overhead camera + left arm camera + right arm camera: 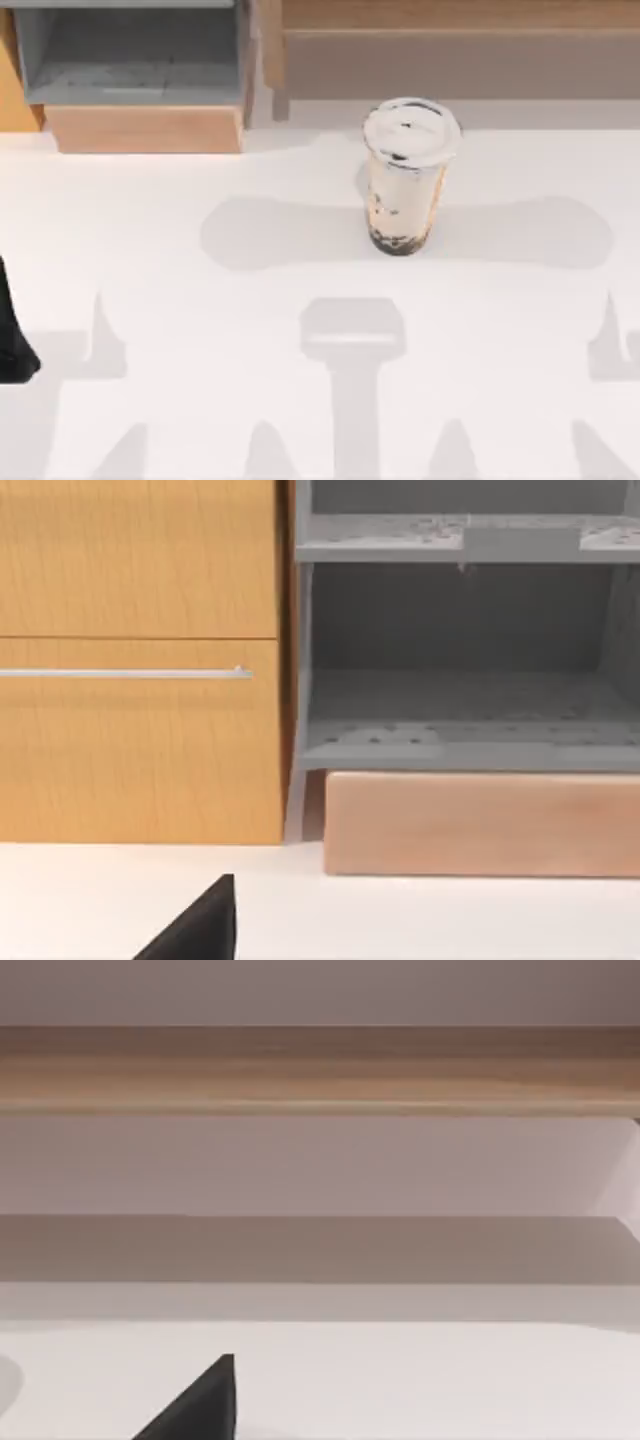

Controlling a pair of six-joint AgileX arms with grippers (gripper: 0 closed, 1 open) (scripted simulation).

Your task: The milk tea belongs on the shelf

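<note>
The milk tea (405, 175) stands upright on the white table, right of centre and towards the back. It is a clear cup with a white lid, a beige drink and dark pearls at the bottom. The grey shelf (130, 60) is at the back left on a wooden base, and its open compartments (460, 660) face the left wrist camera. My left arm (12, 345) is parked at the left edge, far from the cup. A dark part of my left gripper (200, 930) shows low in the left wrist view. A dark part of my right gripper (200, 1410) shows low in the right wrist view.
A wooden cabinet front with a metal handle (140, 675) stands beside the shelf. A long wooden ledge (450, 45) runs along the back right, behind the cup, and the same wooden ledge (320, 1070) faces the right wrist camera. White table surface (250, 400) spreads in front of the cup.
</note>
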